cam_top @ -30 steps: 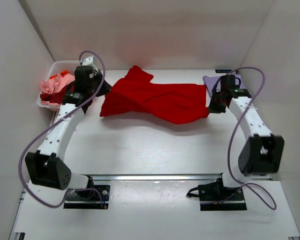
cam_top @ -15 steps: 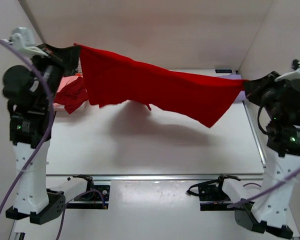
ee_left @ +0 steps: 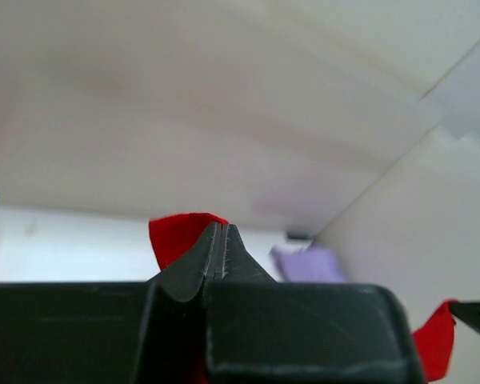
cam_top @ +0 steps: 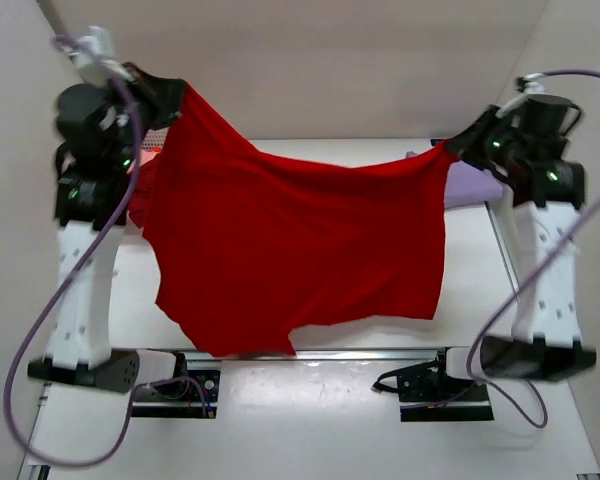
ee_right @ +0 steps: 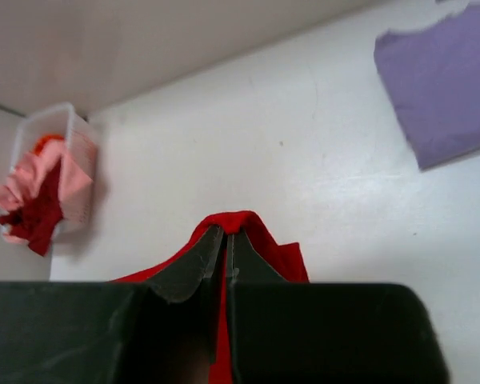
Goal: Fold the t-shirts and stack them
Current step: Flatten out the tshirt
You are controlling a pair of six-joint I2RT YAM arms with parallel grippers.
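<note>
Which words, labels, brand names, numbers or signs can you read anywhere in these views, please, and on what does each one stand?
None can be read.
The red t-shirt, the lavender t-shirt and the basket show no print.
A small dark strip in the left wrist view is too small to tell.

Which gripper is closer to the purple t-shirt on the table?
Right. The right gripper, pinching the red t-shirt, hangs raised close by the lavender t-shirt; the left gripper holds the opposite end, far across the table.
</note>
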